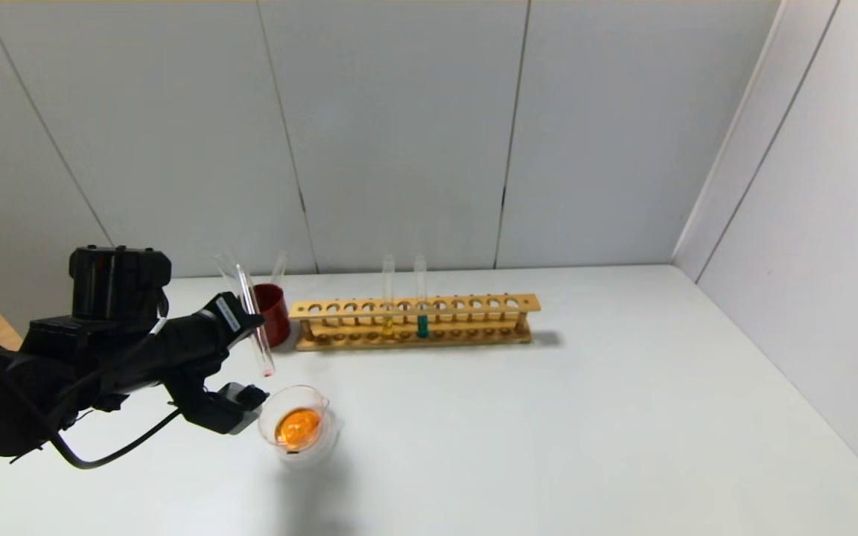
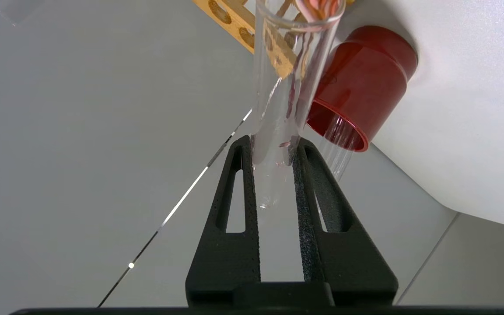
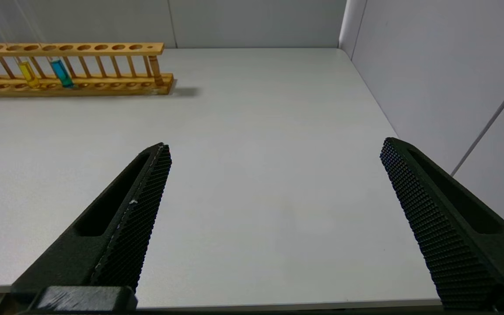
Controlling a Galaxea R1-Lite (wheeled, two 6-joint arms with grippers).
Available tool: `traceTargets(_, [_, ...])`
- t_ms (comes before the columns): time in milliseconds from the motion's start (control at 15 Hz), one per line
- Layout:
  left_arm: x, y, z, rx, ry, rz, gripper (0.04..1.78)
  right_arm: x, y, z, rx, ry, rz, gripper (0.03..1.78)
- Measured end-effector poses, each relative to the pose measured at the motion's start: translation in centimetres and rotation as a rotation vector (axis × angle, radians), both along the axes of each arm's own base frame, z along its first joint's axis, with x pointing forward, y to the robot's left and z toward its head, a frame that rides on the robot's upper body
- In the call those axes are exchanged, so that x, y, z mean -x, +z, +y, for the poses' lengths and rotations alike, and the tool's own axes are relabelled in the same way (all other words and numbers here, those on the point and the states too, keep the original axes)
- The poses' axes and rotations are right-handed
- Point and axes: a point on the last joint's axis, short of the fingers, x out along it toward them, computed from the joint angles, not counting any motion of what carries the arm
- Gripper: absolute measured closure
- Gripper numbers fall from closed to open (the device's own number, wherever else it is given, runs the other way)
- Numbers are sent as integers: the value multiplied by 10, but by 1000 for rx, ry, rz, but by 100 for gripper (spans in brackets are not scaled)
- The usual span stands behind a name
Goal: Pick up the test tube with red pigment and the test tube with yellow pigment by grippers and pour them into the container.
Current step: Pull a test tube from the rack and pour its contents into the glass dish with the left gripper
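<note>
My left claw (image 2: pixel 274 144) pinches the red tube (image 1: pixel 254 327) mid-shaft, tilted just above and beside the dish (image 1: pixel 296 428) that holds orange liquid; it looks light, slick and brittle, so a gentle mid-glass grip suits, while my right claw (image 3: pixel 274 151) hangs open

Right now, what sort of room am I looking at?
Probably a small chemistry test bench: a wooden tube rack holding coloured liquids, a glass dish of orange liquid, and a glass tube in the left end effector.
</note>
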Motion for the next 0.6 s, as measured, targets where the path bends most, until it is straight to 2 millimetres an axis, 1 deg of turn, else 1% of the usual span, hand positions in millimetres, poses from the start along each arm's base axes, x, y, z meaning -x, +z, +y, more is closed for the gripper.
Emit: traceTargets(600, [-1, 6, -3, -29, -31, -53, 152, 0, 0, 0, 0, 0, 0, 6])
